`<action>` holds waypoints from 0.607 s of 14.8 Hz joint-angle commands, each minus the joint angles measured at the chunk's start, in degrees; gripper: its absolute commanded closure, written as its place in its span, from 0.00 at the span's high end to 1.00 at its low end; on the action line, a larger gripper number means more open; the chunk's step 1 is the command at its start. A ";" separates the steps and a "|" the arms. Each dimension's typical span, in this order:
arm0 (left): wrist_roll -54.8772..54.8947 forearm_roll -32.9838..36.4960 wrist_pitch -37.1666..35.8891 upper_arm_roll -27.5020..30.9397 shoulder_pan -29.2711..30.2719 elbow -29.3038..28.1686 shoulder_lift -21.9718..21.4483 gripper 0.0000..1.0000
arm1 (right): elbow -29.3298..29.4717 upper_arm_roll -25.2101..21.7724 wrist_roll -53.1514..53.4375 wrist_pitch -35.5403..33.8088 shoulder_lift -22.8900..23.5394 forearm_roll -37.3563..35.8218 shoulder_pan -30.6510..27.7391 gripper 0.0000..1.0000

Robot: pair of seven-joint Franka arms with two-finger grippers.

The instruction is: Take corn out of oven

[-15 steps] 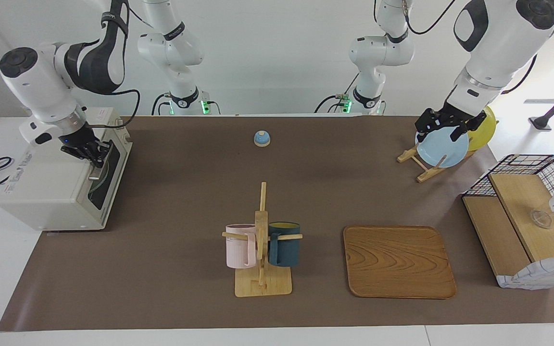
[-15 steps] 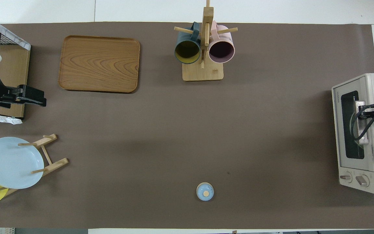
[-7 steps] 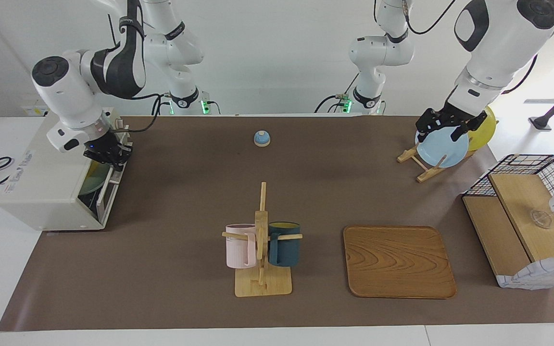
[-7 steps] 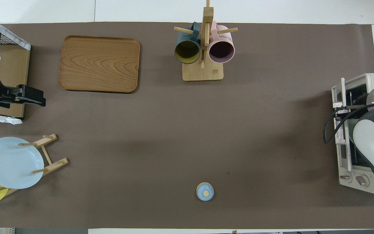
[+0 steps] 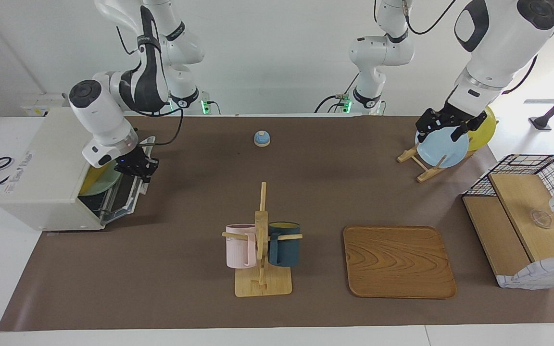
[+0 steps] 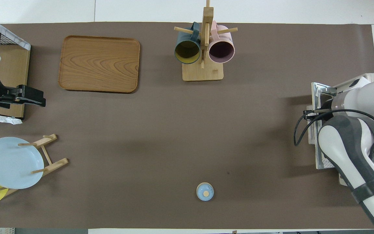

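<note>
- We see a boxy cream-white toaster oven [image 5: 41, 178] with a dark door.
- We see a brown table mat [image 5: 185, 192].
- We see a pale pink mug [image 5: 239, 245] and a dark teal mug [image 5: 284, 243] with a yellow inside.
- We see a light blue round plate [image 5: 443, 148] and a yellow round plate [image 5: 484, 129].
- We see a brown wood-grained tray [image 5: 398, 262].
- We see a black-and-white checked wire box [image 5: 529, 166].

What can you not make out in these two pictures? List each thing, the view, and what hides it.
- The corn: no cob shows in either view. In the facing view the oven mouth shows only a yellow-green curved shape, cut by the casing.
- Oven interior, overhead view: covered by the right arm.
- Right gripper on the door handle: overhead, the arm hides it.
- Left gripper: its arm runs off the overhead view's edge.
</note>
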 commanded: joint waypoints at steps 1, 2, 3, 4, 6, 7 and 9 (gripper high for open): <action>-0.17 -0.72 -0.32 -0.04 0.50 -1.68 -1.53 1.00 | -1.21 -0.73 1.29 4.98 1.94 -1.21 -0.15 0.00; -0.17 -0.72 -0.24 0.04 0.50 -1.68 -1.53 1.00 | -1.73 -0.81 1.74 5.51 2.03 -1.21 -0.15 0.00; -0.26 -0.72 -0.06 0.04 0.50 -1.68 -1.53 1.00 | -2.43 -0.81 1.57 6.99 2.46 -1.21 -0.15 0.00; -0.26 -0.72 0.11 -0.04 0.50 -1.68 -1.53 1.00 | -4.01 -0.81 1.57 8.92 2.99 -1.21 -0.23 0.00; -0.26 -0.72 0.03 -0.04 0.42 -1.68 -1.53 1.00 | -6.12 -0.72 1.74 11.74 3.43 -1.12 -0.15 0.00; -0.26 -0.72 0.11 -0.04 0.42 -1.68 -1.53 1.00 | -6.39 -0.72 1.83 12.36 4.13 -1.12 -0.15 0.00; -0.26 -0.72 0.29 -0.04 0.42 -1.68 -1.44 1.00 | -6.31 -0.64 1.83 13.50 5.62 0.45 -0.15 0.00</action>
